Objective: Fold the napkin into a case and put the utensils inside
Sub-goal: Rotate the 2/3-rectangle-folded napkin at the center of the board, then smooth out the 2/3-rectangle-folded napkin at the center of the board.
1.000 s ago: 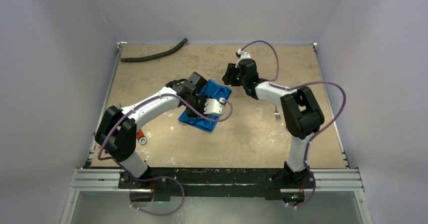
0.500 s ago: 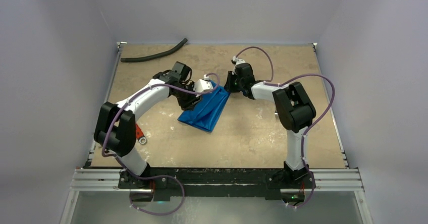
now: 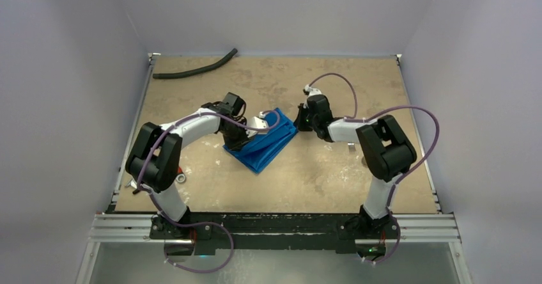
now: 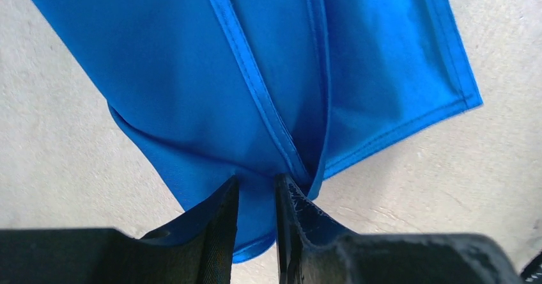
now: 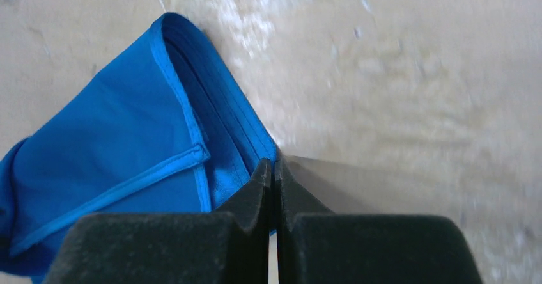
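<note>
Napkin point(image 3: 265, 146): left jaws narrow, pinching fold; right jaws closed at corner, grip unclear.

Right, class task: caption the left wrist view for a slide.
Left gripper pinching the folded blue napkin on the table.

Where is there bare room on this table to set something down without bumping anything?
Widest bare patch: the near strip of the table, between the napkin and the near edge. Also open: the far side, to the right of the black hose. Crowded: the middle, where the left gripper and right gripper pinch the napkin.
</note>
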